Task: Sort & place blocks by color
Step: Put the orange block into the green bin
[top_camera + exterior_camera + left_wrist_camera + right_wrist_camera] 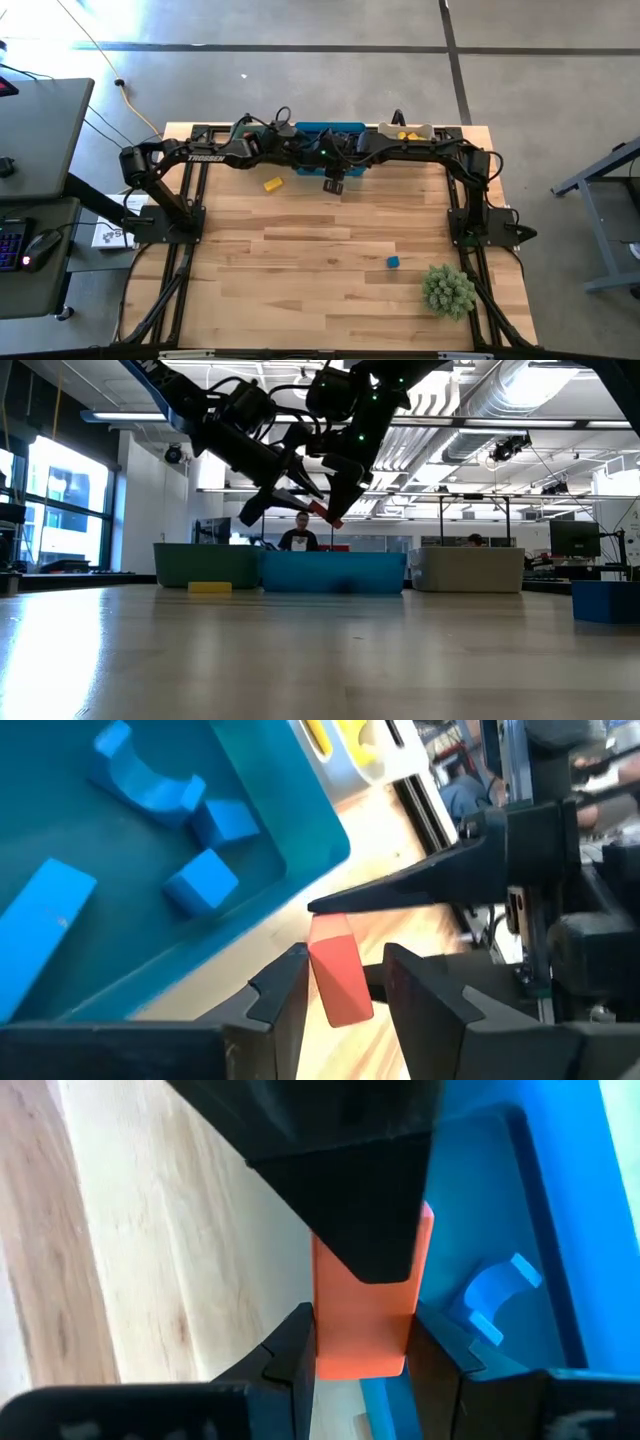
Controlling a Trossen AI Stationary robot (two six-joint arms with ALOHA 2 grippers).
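A red block hangs in the air between both grippers, just in front of the blue bin's near wall. My left gripper is slightly open around it and my right gripper is shut on it, the two meeting over the far middle of the table. In the low view the red block sits well above the tabletop. A yellow block and a blue block lie flat on the table. Several blue blocks rest on the floor of the blue bin, and yellow blocks lie in the white bin. My left gripper has the red block's lower part between its two slightly open fingers, coming slantwise from the table's left. The block is lifted clear of the table. My right gripper pinches the block by its two opposite sides, its fingers pointing down from above; my left gripper's finger hides the block's other end in the right wrist view.
Three bins stand in a row along the far edge: a green one, the blue one and the white one. A spiky green ball sits near the table's right near corner. The arms' frames run along both sides.
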